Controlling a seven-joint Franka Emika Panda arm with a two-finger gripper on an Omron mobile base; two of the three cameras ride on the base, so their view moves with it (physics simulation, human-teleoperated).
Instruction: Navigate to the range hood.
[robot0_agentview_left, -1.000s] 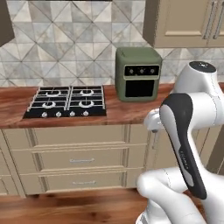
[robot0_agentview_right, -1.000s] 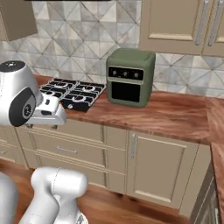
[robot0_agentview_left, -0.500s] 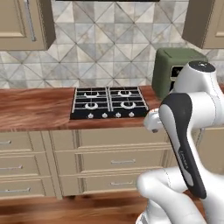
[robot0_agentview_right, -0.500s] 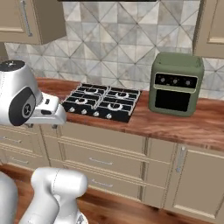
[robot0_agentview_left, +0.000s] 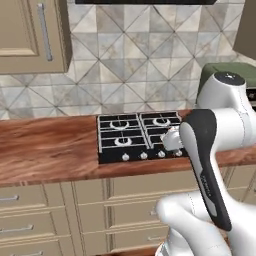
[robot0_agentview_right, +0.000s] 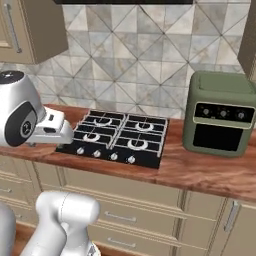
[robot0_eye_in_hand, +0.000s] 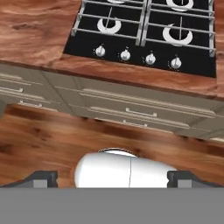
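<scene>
The range hood (robot0_agentview_left: 145, 1) hangs above the 4-burner cooktop (robot0_agentview_left: 141, 136).

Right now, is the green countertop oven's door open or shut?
Shut. In the right base view the olive-green oven shows its dark door panel flush with its front, under the knobs.

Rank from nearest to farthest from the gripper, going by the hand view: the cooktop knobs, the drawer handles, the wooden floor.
1. Cooktop knobs, up on the counter.
2. Drawer handles, on the cabinet front below.
3. Wooden floor, far below, farthest.
</scene>
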